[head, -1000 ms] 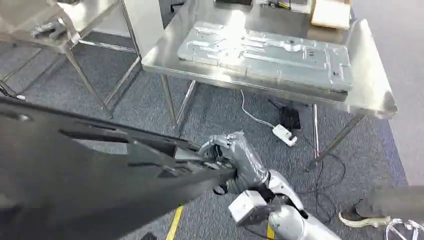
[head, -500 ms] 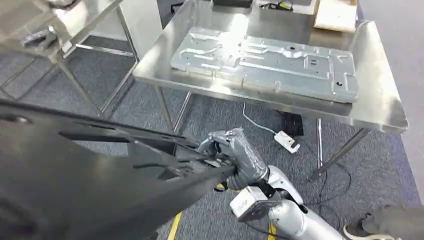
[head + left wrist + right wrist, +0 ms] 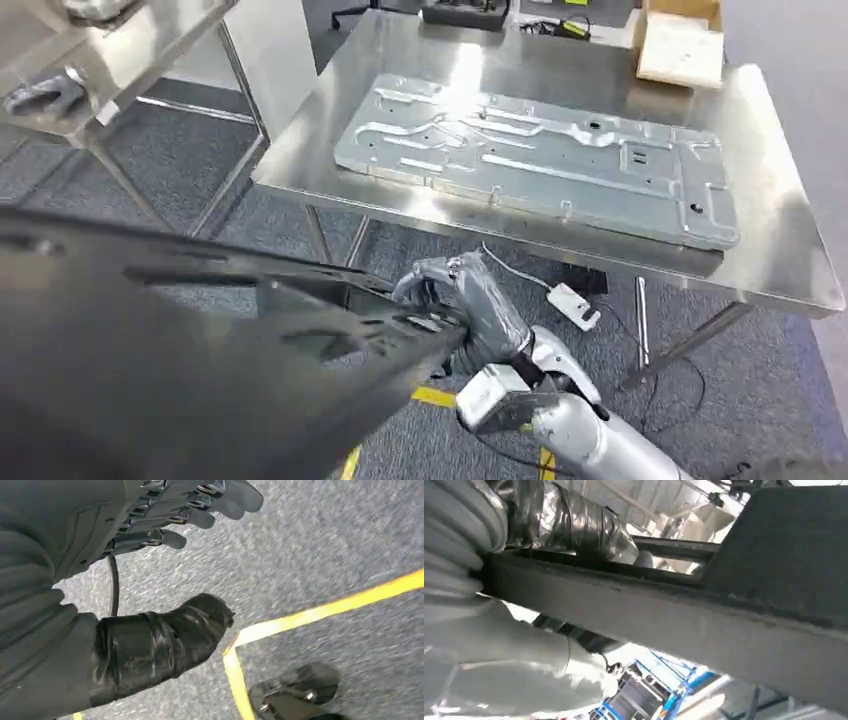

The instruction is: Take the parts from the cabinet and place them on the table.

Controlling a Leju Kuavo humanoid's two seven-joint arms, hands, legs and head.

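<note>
We have closed on the steel table [image 3: 780,270], its near edge now larger ahead, while our right hand [image 3: 470,310] still grips the black panel [image 3: 200,370], left hand [image 3: 165,510] spread empty

panel [image 3: 170,370]: lower left of the head view, across the frame's left half, before the table
right hand [image 3: 465,310]: lower centre, gripping the panel's right end, below the table's near edge
table [image 3: 780,250]: upper centre to right
plate [image 3: 540,160]: flat on the table, along its middle
box [image 3: 682,45]: upper right, on the table's far side, behind the plate
second table [image 3: 150,50]: upper left, left of the table
power strip [image 3: 572,303]: on the floor under the table
left hand [image 3: 165,510]: fingers spread, touching nothing, above the floor line [image 3: 320,612]
</note>
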